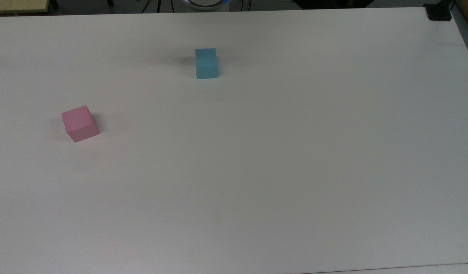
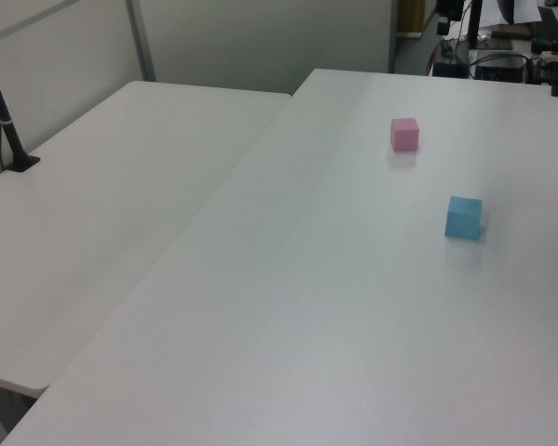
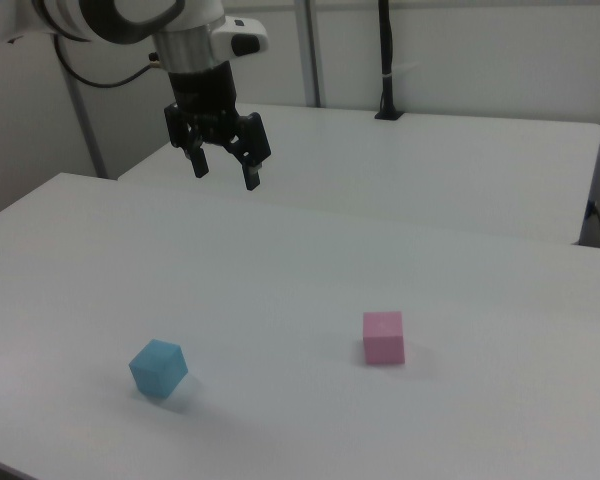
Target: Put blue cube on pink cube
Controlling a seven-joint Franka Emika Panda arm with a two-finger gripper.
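White table (image 1: 279, 152) bears blue cube (image 1: 206, 63) and pink cube (image 1: 80, 123) well apart, gripper (image 3: 224, 172) spread wide above

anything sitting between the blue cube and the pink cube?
Nothing. In the top view only bare white table lies between the blue cube and the pink cube; the left view and right view show that same stretch bare.

White table (image 1: 295, 171), black pole (image 2: 0, 107)
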